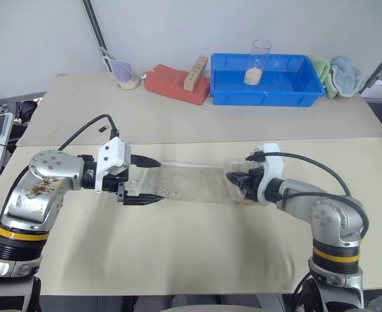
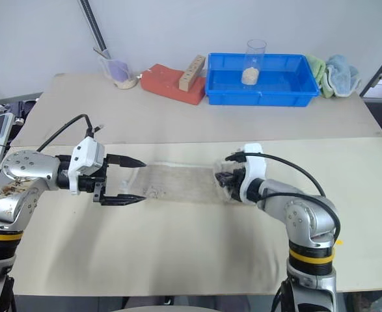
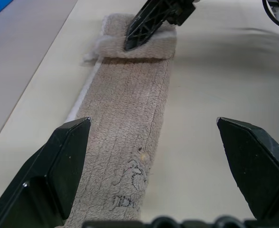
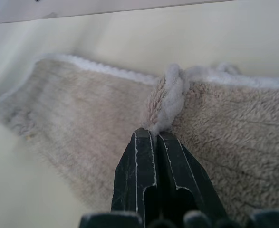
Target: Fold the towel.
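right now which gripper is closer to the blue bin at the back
Right. The right gripper sits at the towel's right end, almost below the blue bin; the left gripper, open, is at the towel's left end, further off.

Blue tray [image 1: 288,95] — red block [image 1: 171,83] beside

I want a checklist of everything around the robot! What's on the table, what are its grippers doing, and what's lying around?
Surface: beige table, bare near the front.
Job's things: towel folded into a long strip, its right end turned back over itself.
Clutter: blue bin with a clear cup inside, red brick, wooden block, small cup, green and light-blue cloths at the back.
Grippers: left gripper open over the towel's left end; right gripper pinching the turned-back end.
Cables: black cables along both arms.
Surroundings: grey wall.
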